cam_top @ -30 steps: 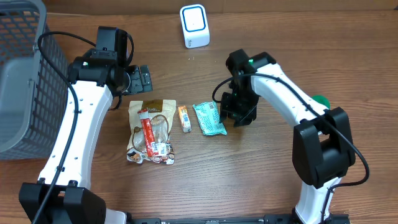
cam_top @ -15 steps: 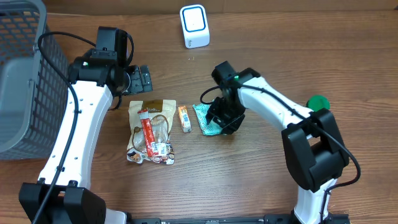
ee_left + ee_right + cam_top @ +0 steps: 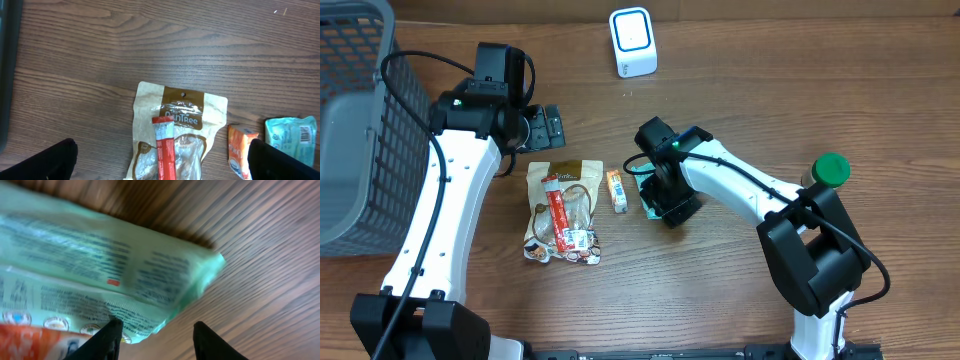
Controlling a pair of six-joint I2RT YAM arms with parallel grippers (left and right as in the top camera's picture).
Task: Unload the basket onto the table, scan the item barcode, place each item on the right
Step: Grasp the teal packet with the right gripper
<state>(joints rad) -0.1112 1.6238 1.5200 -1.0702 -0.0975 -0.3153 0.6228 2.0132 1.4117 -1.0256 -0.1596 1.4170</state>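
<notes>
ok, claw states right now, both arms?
Left claw: open, holding nothing.
Right claw: open, poised at the edge of the pale green plastic packet, not closed on it.

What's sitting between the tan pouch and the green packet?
A small orange packet lies between the tan pouch and the green packet; the left wrist view shows it clearly, the overhead too.

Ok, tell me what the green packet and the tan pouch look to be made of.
Green packet: probably thin plastic film. It has a slight sheen, soft creases and print straight on the wrap.
Tan pouch: looks like matte kraft paper with a clear plastic window that shows the contents. It could also be a paper-look laminate.
</notes>
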